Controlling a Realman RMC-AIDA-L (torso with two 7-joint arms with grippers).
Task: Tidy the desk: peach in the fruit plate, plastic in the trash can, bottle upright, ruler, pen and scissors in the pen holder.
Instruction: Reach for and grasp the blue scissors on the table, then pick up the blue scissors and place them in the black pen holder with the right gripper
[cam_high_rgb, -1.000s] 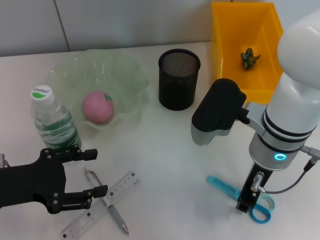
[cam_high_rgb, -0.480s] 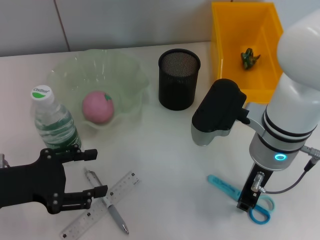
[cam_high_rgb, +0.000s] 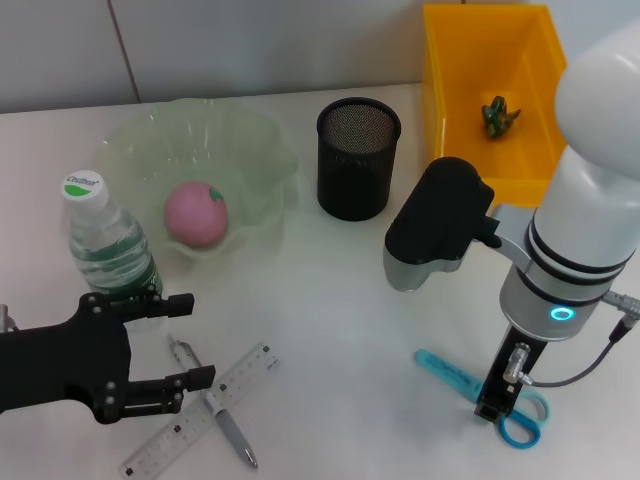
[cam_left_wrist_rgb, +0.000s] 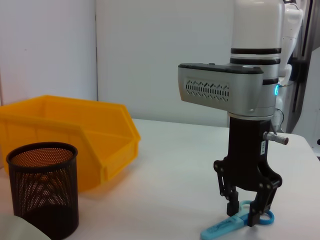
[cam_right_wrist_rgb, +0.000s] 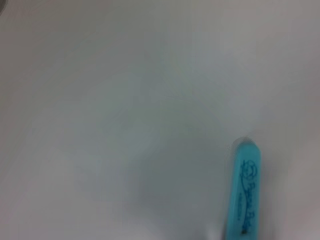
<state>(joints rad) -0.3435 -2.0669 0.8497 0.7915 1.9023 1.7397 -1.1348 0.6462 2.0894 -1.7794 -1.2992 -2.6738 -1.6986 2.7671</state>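
A pink peach (cam_high_rgb: 195, 213) lies in the pale green fruit plate (cam_high_rgb: 262, 150). Just in front of the plate's left side, a capped bottle (cam_high_rgb: 105, 245) stands upright. A clear ruler (cam_high_rgb: 205, 408) and a grey pen (cam_high_rgb: 222, 422) lie crossed near the front edge. Beside them my left gripper (cam_high_rgb: 180, 342) hovers open and empty. Blue scissors (cam_high_rgb: 452, 376) lie flat at the front right. My right gripper (cam_left_wrist_rgb: 243, 216) points straight down, its fingers closed on the scissors near the handles. The black mesh pen holder (cam_high_rgb: 358, 158) stands empty at the back centre.
A yellow bin (cam_high_rgb: 455, 70) at the back right holds a small green scrap of plastic (cam_high_rgb: 499, 115). The right arm's bulky wrist (cam_high_rgb: 437, 225) hangs between the pen holder and the scissors. Bare white tabletop lies in front of the pen holder.
My left gripper has stayed where it was. The right arm and the scissors have not visibly moved.
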